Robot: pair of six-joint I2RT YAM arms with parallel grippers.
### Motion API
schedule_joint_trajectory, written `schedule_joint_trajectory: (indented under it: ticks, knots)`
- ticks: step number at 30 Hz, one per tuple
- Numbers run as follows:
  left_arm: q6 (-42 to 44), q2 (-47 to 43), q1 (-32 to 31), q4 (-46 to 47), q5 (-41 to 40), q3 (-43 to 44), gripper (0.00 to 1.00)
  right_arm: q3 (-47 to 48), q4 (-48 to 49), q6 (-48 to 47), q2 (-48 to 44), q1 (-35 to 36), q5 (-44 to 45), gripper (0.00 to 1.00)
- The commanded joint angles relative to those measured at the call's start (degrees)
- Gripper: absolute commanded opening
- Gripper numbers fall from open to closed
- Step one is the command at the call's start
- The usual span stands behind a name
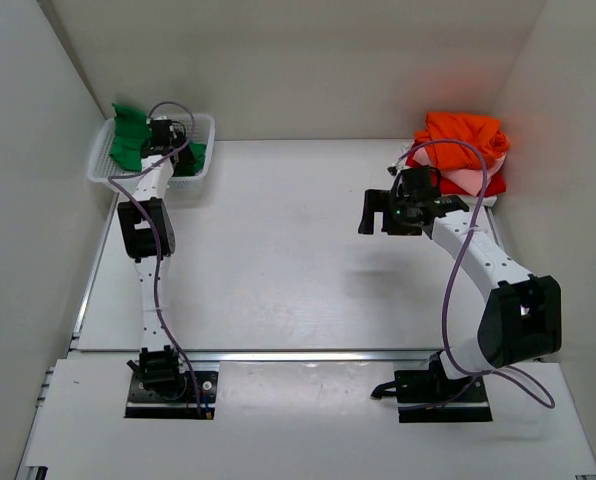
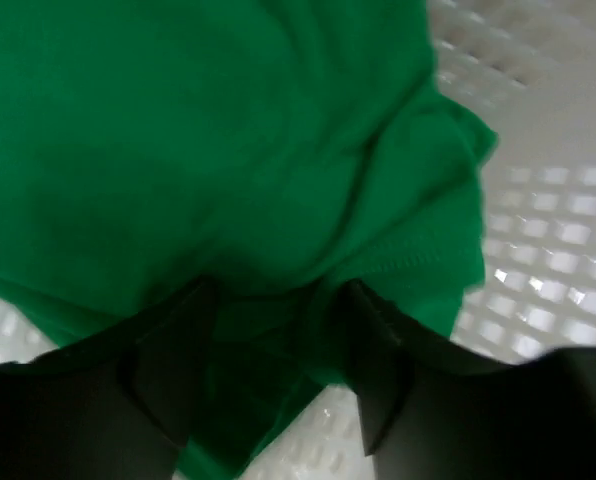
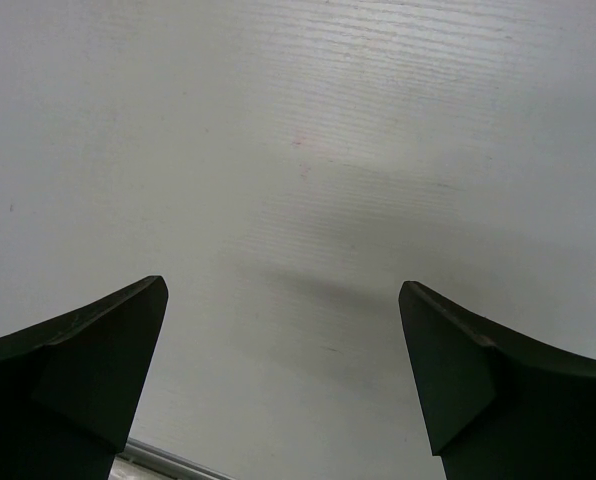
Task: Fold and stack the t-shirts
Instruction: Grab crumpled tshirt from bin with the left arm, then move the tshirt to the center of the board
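A bright green t-shirt [image 1: 128,135] lies crumpled in the white mesh basket [image 1: 98,172] at the far left. My left gripper [image 1: 163,135] reaches down into the basket. In the left wrist view the left gripper [image 2: 278,300] has its jaws mostly open around a bunched fold of the green t-shirt [image 2: 198,130]. An orange t-shirt [image 1: 465,130] tops a stack at the far right, over a pale pink one [image 1: 468,180] and a red one [image 1: 495,187]. My right gripper [image 1: 376,212] is open and empty above the table, left of the stack, and also shows in the right wrist view [image 3: 283,300].
White walls close in the table on the left, back and right. The basket's mesh floor [image 2: 558,250] shows beside the green cloth. The bare white table [image 3: 298,150] lies under the right gripper. A metal rail [image 1: 308,355] runs along the near edge.
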Motion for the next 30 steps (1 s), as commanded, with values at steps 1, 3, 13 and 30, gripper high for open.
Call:
schedule_joint_trajectory:
  ticks: [1,3,13,30]
  knots:
    - [-1.8,-0.2,2.5,-4.9,1.3,3.9,0.71,1.2,2.1,1.7,-0.2,-1.3,-3.5,0.99]
    - [-1.3,0.4,2.4,-5.3,2.8,3.0,0.99,0.8,2.5,2.1,-0.7,-2.3,-5.0,0.99]
    - [-0.4,1.1,1.4,-2.6,3.3,5.4,0.00,-0.3,2.6,3.7,-1.7,-2.9,-5.2,0.99]
    - [-2.0,-52.2,-16.7,9.9,8.8,-16.9,0.00,-18.3,13.3,8.1,-16.6,-3.2,-6.6,0.99]
